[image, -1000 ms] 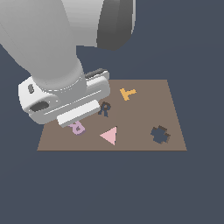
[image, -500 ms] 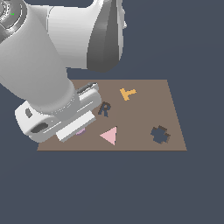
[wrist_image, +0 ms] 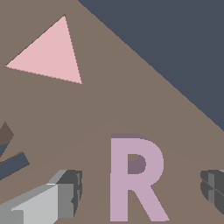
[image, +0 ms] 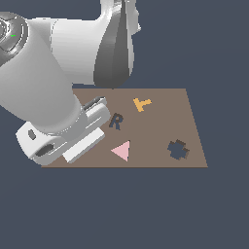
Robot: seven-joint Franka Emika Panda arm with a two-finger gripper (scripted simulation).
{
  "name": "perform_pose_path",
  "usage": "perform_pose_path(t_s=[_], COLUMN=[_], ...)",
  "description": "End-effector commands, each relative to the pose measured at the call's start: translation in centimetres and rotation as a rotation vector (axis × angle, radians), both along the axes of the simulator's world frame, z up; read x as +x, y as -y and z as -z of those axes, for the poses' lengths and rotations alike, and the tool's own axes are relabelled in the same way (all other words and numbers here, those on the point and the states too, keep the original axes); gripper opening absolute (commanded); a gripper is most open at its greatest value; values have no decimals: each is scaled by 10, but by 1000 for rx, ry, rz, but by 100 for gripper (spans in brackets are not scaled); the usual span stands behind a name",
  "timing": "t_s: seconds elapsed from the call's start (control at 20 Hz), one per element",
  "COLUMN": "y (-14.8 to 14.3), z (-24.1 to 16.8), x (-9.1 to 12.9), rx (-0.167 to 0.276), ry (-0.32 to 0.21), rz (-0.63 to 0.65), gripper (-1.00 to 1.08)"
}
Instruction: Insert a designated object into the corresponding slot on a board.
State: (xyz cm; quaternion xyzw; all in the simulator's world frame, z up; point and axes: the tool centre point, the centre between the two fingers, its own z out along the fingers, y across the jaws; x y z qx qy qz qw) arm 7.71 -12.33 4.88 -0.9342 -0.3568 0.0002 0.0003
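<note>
I've got the jaws wide open either side of the lilac R [wrist_image: 136,177], holding nothing; grasp, lift and the R-shaped slot [image: 116,121] all left

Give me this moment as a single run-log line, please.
phase: pre-grasp | claw: open, fingers either side of lilac R | R: flat on board | R slot: empty | triangle, orange T: untouched
</note>
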Motion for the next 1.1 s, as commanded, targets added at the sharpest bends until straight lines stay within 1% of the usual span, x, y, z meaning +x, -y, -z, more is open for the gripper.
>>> perform_pose_path(t_s=[0.0,0.25,0.65,0.7,1.05], y=[0,-1,-1,-1,-1], z=[-1,1,19,19,19], x=[0,0,-1,-1,-1], rx=[0,0,0,0,0], ry=[1,0,1,1,1], rz=[1,2,4,4,4], gripper=[100,100,100,-100,-100])
